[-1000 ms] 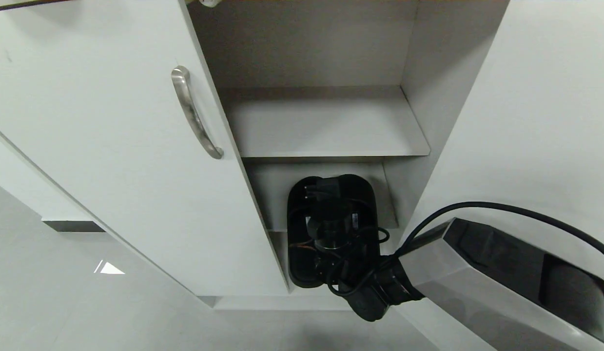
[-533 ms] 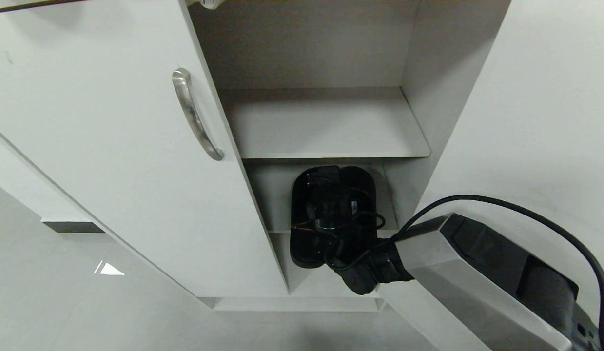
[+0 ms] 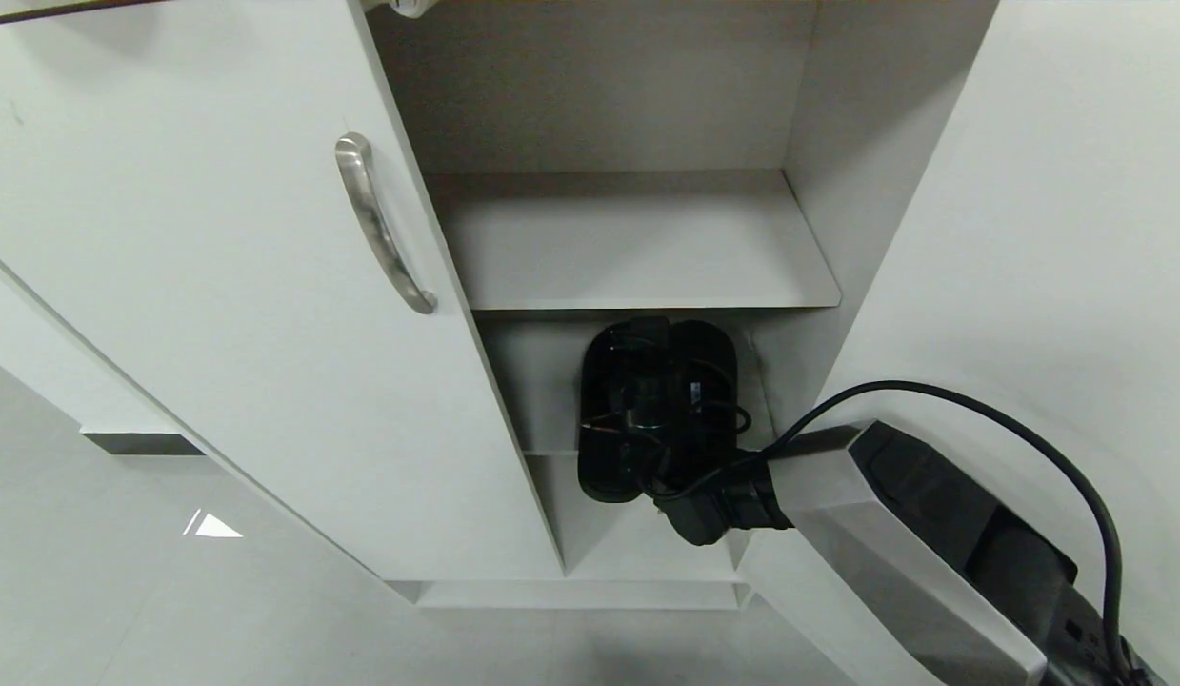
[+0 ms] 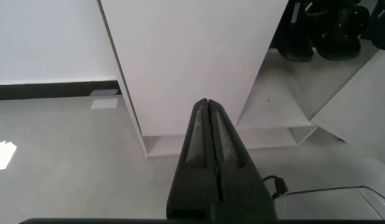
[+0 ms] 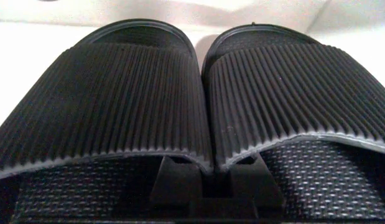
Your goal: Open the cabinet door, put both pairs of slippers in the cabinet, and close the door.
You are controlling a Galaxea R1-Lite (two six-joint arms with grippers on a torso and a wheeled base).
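The white laminate cabinet stands with its right-hand white door swung wide open, while the left-hand white door, with a curved brushed-metal handle, is closed. Inside, a bare white upper shelf sits above a lower white shelf. The pair of black ribbed rubber slippers lies side by side in the compartment under the upper shelf, toes pointing toward the back wall and heels reaching out past the front edge of the lower shelf; whether the soles touch that shelf cannot be told. The right gripper is clamped on the slippers: in the right wrist view its two black fingers sit under the straps, one in each slipper, pinching the adjoining inner sides together. The right arm comes in from the lower right, across the bottom of the open door. The left gripper hangs well apart from the shelves, above the pale glossy floor in front of the closed door, its two dark fingers pressed flat together with nothing between them.
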